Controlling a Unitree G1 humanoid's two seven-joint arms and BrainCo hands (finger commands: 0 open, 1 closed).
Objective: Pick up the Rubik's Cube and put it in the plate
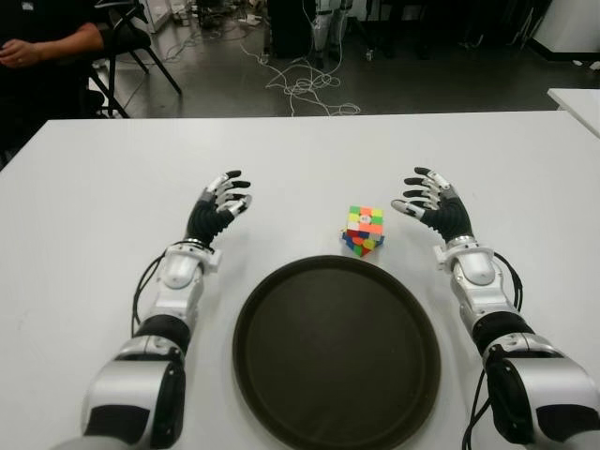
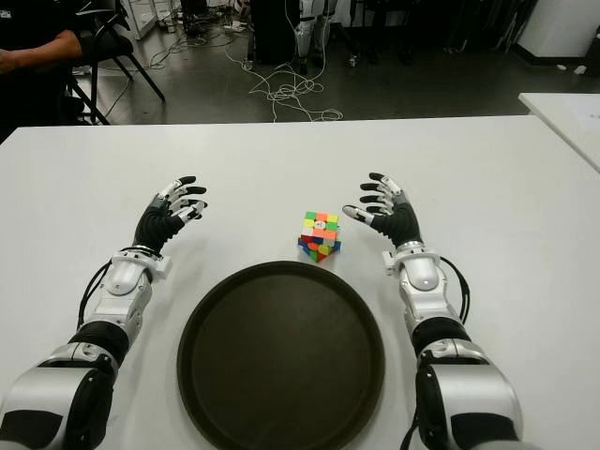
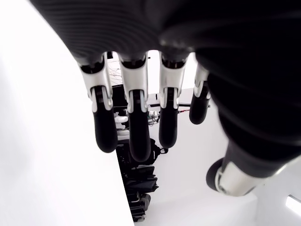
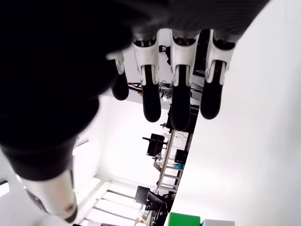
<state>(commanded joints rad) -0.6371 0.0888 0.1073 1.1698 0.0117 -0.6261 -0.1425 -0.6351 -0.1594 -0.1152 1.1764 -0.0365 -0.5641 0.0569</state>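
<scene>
Lying bare, dark plate (image 1: 281,394), Rubik's Cube (image 1: 364,229) just beyond its rim, both hands spread, holding nothing

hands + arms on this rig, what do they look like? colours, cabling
Both the left hand and right hand have black ribbed palms and white-and-silver finger segments ending in black fingertips. White wrist cuffs lead into silver forearms with black joints. Thin black cables loop along the outer side of each forearm.

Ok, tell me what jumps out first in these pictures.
The bright Rubik's Cube stands out on the white table, just beyond the big dark plate. Either side, the left hand and right hand are open, the right nearer the cube.
</scene>
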